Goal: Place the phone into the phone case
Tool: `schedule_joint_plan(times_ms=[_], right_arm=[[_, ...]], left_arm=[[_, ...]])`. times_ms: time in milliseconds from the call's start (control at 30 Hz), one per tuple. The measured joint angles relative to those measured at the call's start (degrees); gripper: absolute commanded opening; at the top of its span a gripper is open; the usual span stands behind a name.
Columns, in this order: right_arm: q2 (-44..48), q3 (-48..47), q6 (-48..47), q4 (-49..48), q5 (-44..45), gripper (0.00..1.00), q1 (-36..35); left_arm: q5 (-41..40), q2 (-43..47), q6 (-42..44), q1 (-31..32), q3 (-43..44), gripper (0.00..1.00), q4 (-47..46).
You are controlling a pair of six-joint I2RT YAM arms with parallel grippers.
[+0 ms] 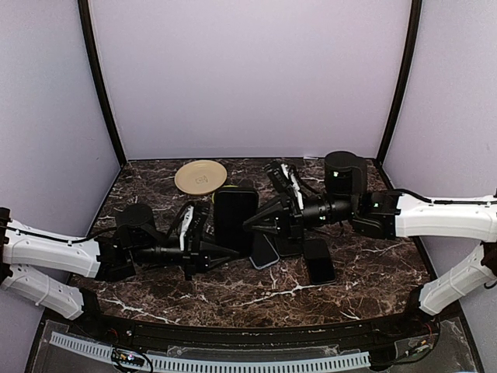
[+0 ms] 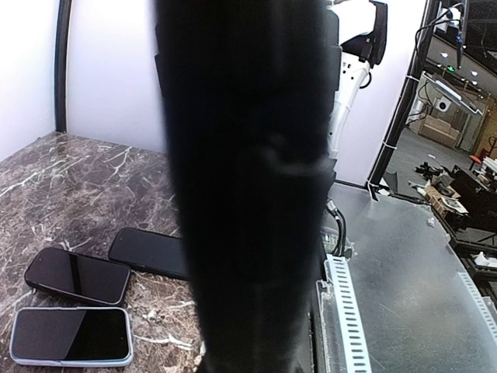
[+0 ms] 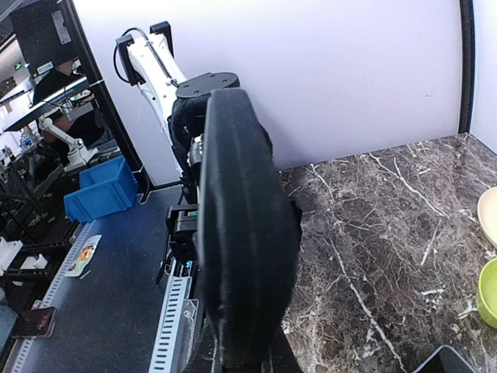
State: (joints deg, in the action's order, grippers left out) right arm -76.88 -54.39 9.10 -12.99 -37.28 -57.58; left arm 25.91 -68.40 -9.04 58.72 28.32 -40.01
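A black phone (image 1: 235, 211) is held upright above the middle of the marble table, between both arms. My left gripper (image 1: 215, 247) grips its lower left edge. My right gripper (image 1: 258, 221) is shut on its right edge. In the left wrist view the phone (image 2: 248, 194) fills the centre and hides the fingers. The right wrist view shows the phone (image 3: 242, 256) edge-on, rising from between the fingers. The pale lavender phone case (image 2: 70, 361) lies flat on the table with a dark screen inside it. In the top view the phone case (image 1: 271, 261) is just right of the held phone.
Two more black phones (image 2: 147, 252) (image 2: 78, 276) lie flat beside the case, one of these phones (image 1: 318, 260) at centre right in the top view. A beige plate (image 1: 200, 176) sits at the back, with a green bowl (image 3: 488, 291) next to it.
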Motion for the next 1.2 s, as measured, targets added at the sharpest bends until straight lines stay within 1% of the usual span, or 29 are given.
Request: schedule_joint_plan(times_ms=[33, 67, 100, 133, 167, 200, 233, 267, 300, 333, 400, 500, 567, 633, 733, 833, 933, 967, 1000, 1100, 1200], right_arm=[[-0.1, 0.0, 0.0, -0.3, -0.2, 0.00, 0.1], [-0.1, 0.0, 0.1, -0.5, -0.3, 0.00, 0.2], [-0.1, 0.0, 0.0, -0.5, -0.5, 0.00, 0.2], [-0.1, 0.0, -0.1, -0.5, -0.5, 0.00, 0.2], [-0.1, 0.0, 0.0, -0.4, -0.6, 0.00, 0.2], [-0.1, 0.0, -0.1, -0.2, -0.5, 0.00, 0.2], [-0.1, -0.1, 0.1, 0.4, -0.3, 0.00, 0.2], [-0.2, -0.2, 0.3, 1.6, -0.3, 0.00, 0.2], [-0.4, -0.4, 0.5, 3.2, -0.2, 0.00, 0.2], [-0.8, -1.0, 0.7, 4.9, -0.2, 0.00, 0.3], [-2.3, -2.5, 1.2, 8.5, -0.1, 0.00, 0.3], [-5.9, -5.4, 2.5, 14.1, 0.3, 0.00, 0.3], [-9.9, -8.0, 3.7, 18.0, 0.7, 0.00, 0.3], [-14.4, -10.3, 5.0, 20.6, 0.9, 0.00, 0.5], [-22.7, -14.6, 7.0, 23.9, 1.0, 0.00, 1.3], [-30.1, -19.0, 8.6, 26.8, 0.9, 0.00, 2.1], [-36.2, -23.1, 9.7, 28.8, 0.7, 0.00, 3.0], [-38.1, -24.6, 10.0, 29.6, 0.6, 0.03, 3.3], [-39.3, -25.5, 10.5, 29.8, 0.0, 0.09, 3.7], [-41.3, -27.7, 11.6, 31.3, -0.9, 0.20, 4.9], [-42.6, -29.2, 12.5, 32.4, 0.7, 0.25, 5.2]], left_arm=[[0.3, 0.0, -0.6, -0.1, 0.0, 0.00, -0.1], [0.3, 0.0, -0.9, -0.1, 0.0, 0.04, -0.2], [0.4, 0.0, -1.0, -0.1, 0.0, 0.10, -0.2], [0.6, 0.0, -1.1, -0.1, 0.0, 0.26, -0.2], [0.7, 0.0, -1.1, -0.1, 0.0, 0.34, -0.2], [0.7, 0.0, -0.9, -0.1, 0.0, 0.49, -0.1], [0.7, 0.1, -0.7, -0.1, 0.0, 0.55, -0.1], [0.5, 0.3, -0.4, -0.1, 0.0, 0.65, 0.2], [0.0, 0.9, -0.3, 0.0, 0.0, 0.68, 0.9], [-0.8, 1.8, 0.2, 0.0, 0.0, 0.75, 1.8], [-4.7, 4.7, 0.5, 0.0, 0.0, 0.81, 5.0], [-16.2, 10.3, -0.4, -0.3, 0.1, 0.83, 11.3], [-23.8, 13.0, -2.3, -1.4, 0.2, 0.83, 16.2], [-30.5, 14.1, -5.1, -3.7, 0.5, 0.83, 21.9], [-37.7, 12.7, -9.7, -6.1, 0.8, 0.83, 29.7], [-40.9, 9.9, -12.9, -7.6, 1.2, 0.83, 34.9], [-41.9, 5.7, -15.3, -7.9, 2.6, 0.82, 39.3], [-42.0, 4.7, -15.7, -8.0, 3.0, 0.83, 40.1], [-42.1, 3.5, -16.2, -8.1, 3.7, 0.83, 41.2], [-42.1, 0.7, -17.1, -8.2, 5.5, 0.83, 43.5], [-42.0, -0.6, -17.4, -8.3, 6.3, 0.83, 44.2]])
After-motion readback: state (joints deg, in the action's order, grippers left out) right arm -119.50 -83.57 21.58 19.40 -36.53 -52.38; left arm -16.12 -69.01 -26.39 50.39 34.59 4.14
